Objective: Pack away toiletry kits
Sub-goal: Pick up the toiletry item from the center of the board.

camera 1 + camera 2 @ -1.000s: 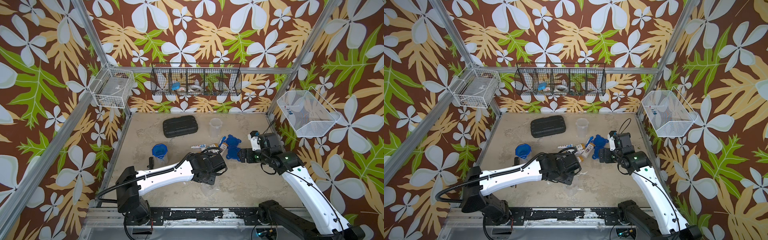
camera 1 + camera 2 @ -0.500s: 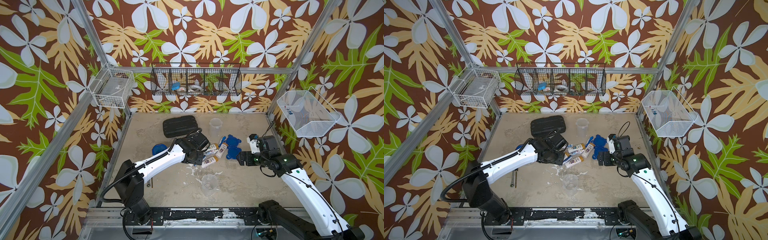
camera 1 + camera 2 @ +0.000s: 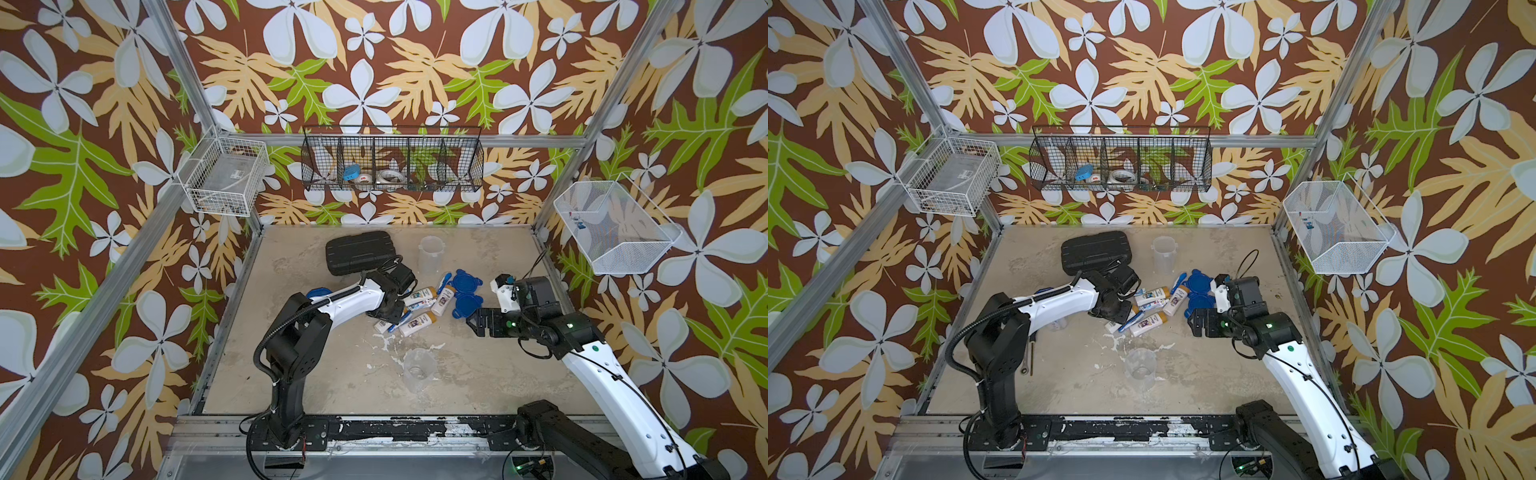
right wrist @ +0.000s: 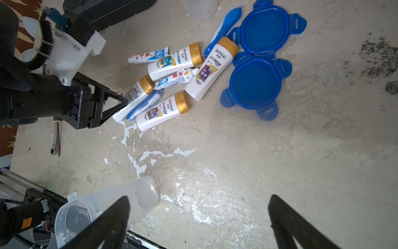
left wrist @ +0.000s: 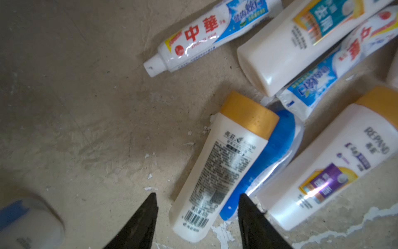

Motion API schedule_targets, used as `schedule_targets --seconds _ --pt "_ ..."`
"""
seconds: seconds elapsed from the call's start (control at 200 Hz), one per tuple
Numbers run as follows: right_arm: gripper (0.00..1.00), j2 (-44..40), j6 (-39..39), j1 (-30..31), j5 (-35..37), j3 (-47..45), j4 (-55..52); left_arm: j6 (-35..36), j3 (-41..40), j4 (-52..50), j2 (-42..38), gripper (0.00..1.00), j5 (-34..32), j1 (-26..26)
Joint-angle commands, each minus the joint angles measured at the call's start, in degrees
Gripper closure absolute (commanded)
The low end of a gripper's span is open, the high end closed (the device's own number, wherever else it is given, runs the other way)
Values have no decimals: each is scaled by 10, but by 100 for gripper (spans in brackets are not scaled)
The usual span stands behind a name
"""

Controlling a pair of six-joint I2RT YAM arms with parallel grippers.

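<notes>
Four white bottles (image 4: 172, 62) with orange-tan caps lie flat in a loose heap on the counter (image 3: 478, 365); two toothpaste tubes (image 4: 148, 56) and a blue toothbrush (image 4: 144, 104) are wedged among them. A second toothbrush (image 4: 224, 25) lies just beside two touching blue clip lids (image 4: 255, 84); two clear tumblers stand upright and lidless, one (image 3: 417, 372) before the heap, one (image 3: 430, 255) behind.

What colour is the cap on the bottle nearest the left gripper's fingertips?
Golden orange; the cap shows best in the left wrist view.
</notes>
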Motion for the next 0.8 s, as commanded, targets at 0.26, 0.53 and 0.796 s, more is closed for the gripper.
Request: schedule_targets --seconds 0.26,0.53,0.796 --pt "0 16 9 0 -4 4 21 36 5 26 52 46 2 17" --pt "0 5 14 -1 -4 -7 24 28 -37 43 40 59 0 17" --pt "0 -3 36 0 -75 -18 47 29 -31 32 -59 73 -14 16"
